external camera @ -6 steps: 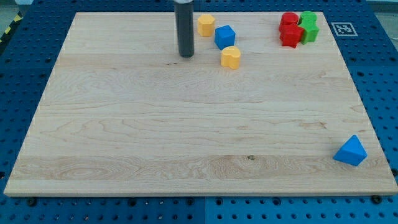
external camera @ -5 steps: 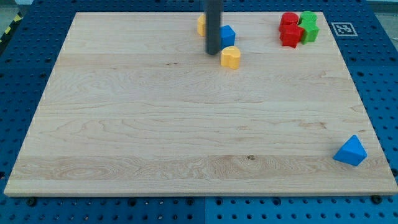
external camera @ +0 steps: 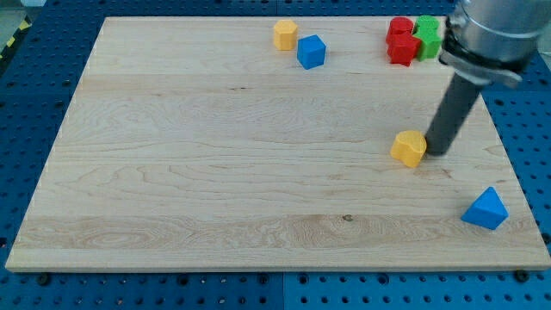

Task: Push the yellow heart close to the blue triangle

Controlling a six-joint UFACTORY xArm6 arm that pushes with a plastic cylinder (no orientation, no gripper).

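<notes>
The yellow heart (external camera: 409,147) lies on the right half of the table (external camera: 215,189), up and to the left of the blue triangle (external camera: 485,208), which sits near the bottom right corner with a clear gap between them. My tip (external camera: 437,152) stands just beside the heart's right side, perhaps touching. That side seems wrong for a shove toward the triangle; I judge it must come round to the heart's upper left. There is no pincer, only the rod. Well apart at the top sit a yellow block (external camera: 285,34), a blue cube (external camera: 311,51), red blocks (external camera: 400,41) and green blocks (external camera: 428,36).
</notes>
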